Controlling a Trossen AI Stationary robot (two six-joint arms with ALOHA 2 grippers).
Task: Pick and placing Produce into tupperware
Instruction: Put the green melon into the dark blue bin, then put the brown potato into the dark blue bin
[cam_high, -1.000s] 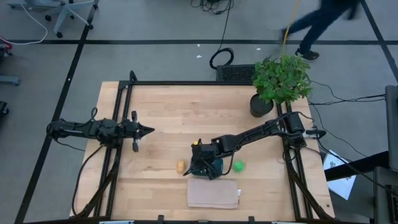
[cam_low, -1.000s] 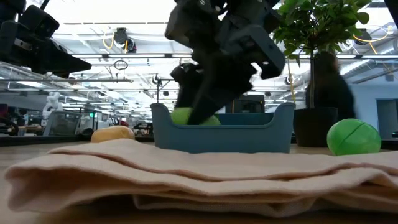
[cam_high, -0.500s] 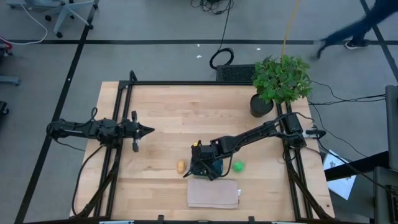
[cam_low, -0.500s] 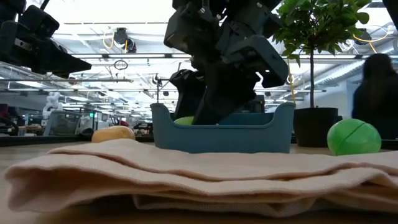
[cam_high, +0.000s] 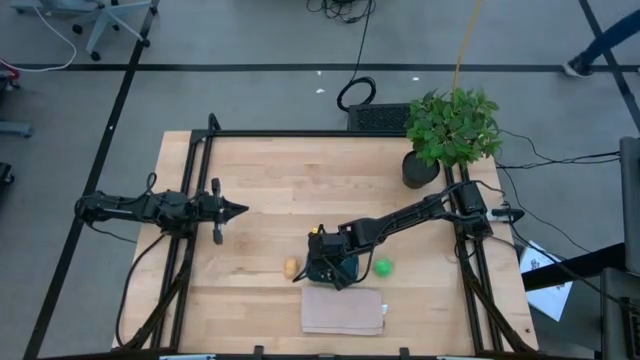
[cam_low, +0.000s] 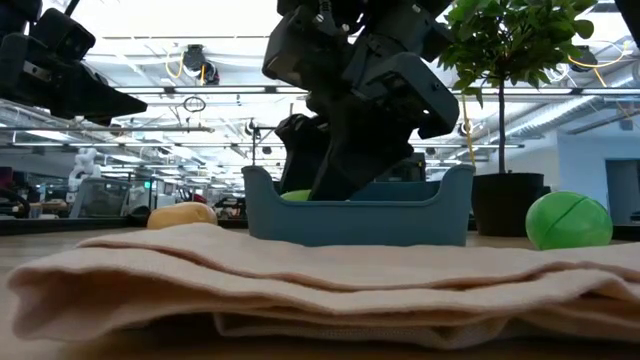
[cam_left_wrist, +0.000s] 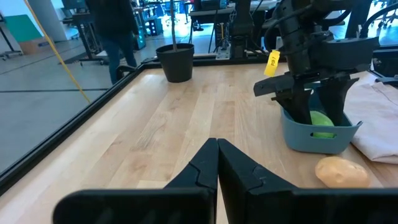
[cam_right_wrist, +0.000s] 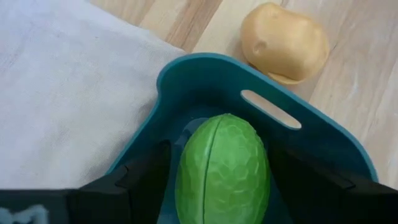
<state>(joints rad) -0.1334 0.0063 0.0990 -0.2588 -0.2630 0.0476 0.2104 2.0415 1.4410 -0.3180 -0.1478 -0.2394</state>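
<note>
The teal-blue tupperware (cam_high: 343, 268) stands on the table near its front edge. My right gripper (cam_high: 329, 270) reaches down into it, opening around the lime-green piece (cam_right_wrist: 222, 169), which also shows just above the near wall in the low view (cam_low: 296, 195). The yellow-orange piece (cam_high: 291, 268) lies on the table just left of the container. The bright green ball (cam_high: 383, 267) lies on the table just right of it. My left gripper (cam_high: 240, 210) is shut and empty, held above the table's left half. My right gripper has the lime-green piece between its two fingers (cam_right_wrist: 152, 171), one on each long side (cam_right_wrist: 186, 180). The fingers slant down from the table's right into the container. The piece sits low inside the tupperware, near its floor; whether it rests there I cannot tell.
A folded tan cloth (cam_high: 343, 311) lies just in front of the tupperware at the near edge. A potted plant (cam_high: 450, 130) stands at the table's far right corner. Bare wood lies across the far and left parts of the table.
My right gripper has opened wider around the lime-green piece, which has sunk only a little in the tupperware. A person beyond the far edge has walked off to the right.
</note>
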